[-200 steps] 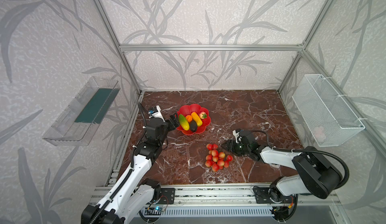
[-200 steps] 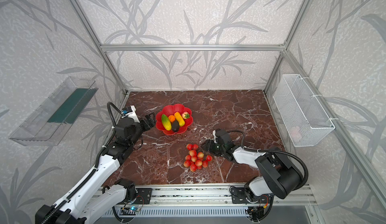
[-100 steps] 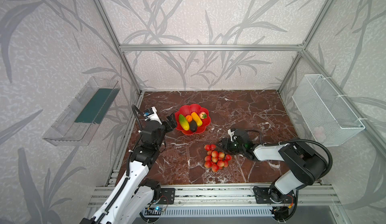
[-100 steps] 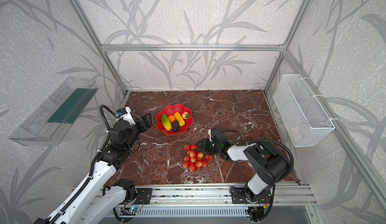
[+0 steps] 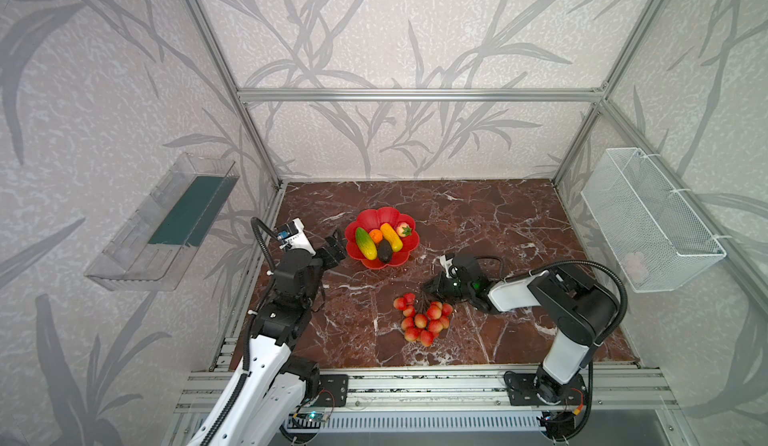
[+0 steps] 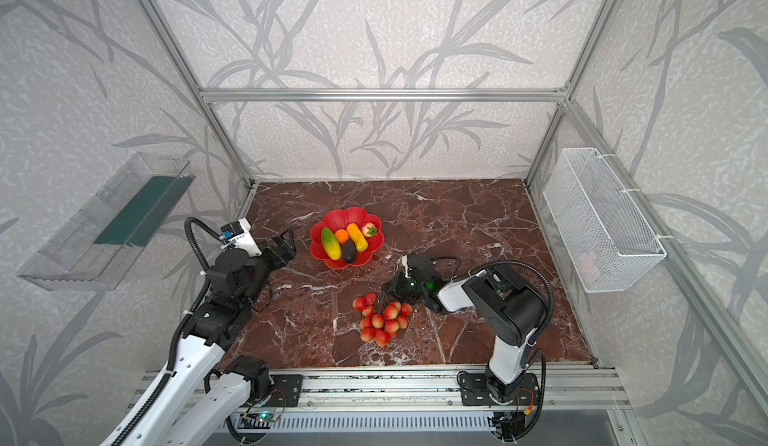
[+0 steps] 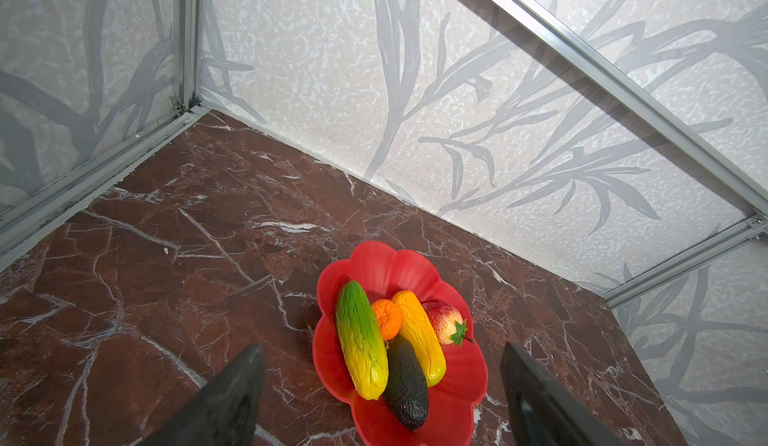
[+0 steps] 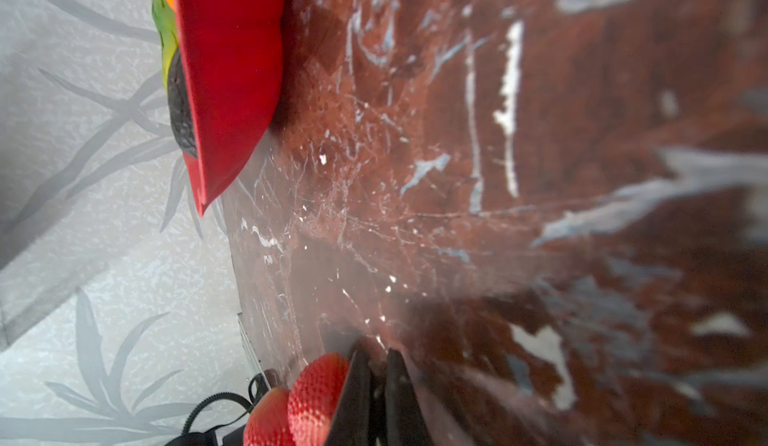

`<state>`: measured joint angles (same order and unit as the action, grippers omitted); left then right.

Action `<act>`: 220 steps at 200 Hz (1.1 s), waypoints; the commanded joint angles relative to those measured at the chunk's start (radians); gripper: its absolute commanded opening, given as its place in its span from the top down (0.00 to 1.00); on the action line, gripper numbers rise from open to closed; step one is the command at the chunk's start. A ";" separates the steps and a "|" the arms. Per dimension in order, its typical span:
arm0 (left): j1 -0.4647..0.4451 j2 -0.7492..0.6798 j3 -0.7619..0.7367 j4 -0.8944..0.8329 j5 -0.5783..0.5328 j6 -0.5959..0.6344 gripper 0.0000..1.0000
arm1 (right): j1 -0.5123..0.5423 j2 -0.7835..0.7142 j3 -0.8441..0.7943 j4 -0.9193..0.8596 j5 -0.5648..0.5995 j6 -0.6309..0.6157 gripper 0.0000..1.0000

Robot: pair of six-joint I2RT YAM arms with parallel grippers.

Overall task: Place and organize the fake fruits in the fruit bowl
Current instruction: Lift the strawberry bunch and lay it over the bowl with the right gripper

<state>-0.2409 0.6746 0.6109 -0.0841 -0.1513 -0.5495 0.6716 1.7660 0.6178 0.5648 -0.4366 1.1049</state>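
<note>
The red scalloped fruit bowl (image 5: 386,215) (image 6: 353,214) (image 7: 374,252) stands left of centre on the marble floor. In it lie a green-yellow oblong fruit (image 5: 365,243), a small orange (image 5: 376,236), a yellow-orange oblong fruit (image 5: 391,236), a strawberry (image 5: 404,229) and a blackish oval (image 5: 385,251). My left gripper (image 5: 336,246) (image 7: 381,350) hovers open just left of the bowl, holding nothing. The bunch of red-pink berries (image 5: 424,317) (image 6: 384,319) (image 8: 316,385) lies on the floor nearer the front. My right gripper (image 5: 430,288) (image 8: 376,354) is shut low at the bunch's dark stem end.
A clear plastic tray (image 5: 166,223) hangs on the left wall. A white wire basket (image 5: 648,219) hangs on the right wall with a pale pink thing (image 5: 633,263) inside. Aluminium frame posts edge the floor.
My right gripper has slid left to the bunch's stem and closed there. My left gripper has drawn back a little from the bowl and opened slightly wider. The bunch has shifted a little to the left.
</note>
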 commanded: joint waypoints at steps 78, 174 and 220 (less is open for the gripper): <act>0.009 -0.079 -0.039 -0.040 -0.037 0.011 0.11 | 0.057 -0.290 0.155 -0.480 0.191 -0.406 1.00; 0.011 -0.172 -0.091 -0.066 -0.043 0.020 0.10 | 0.086 -0.393 0.380 -0.627 0.301 -0.688 1.00; 0.012 -0.233 -0.121 -0.083 -0.056 0.025 0.09 | 0.086 -0.227 0.654 -0.707 0.216 -0.809 1.00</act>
<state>-0.2352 0.4690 0.5007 -0.1532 -0.1822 -0.5404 0.7536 1.4506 1.1339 -0.0891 -0.1703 0.3916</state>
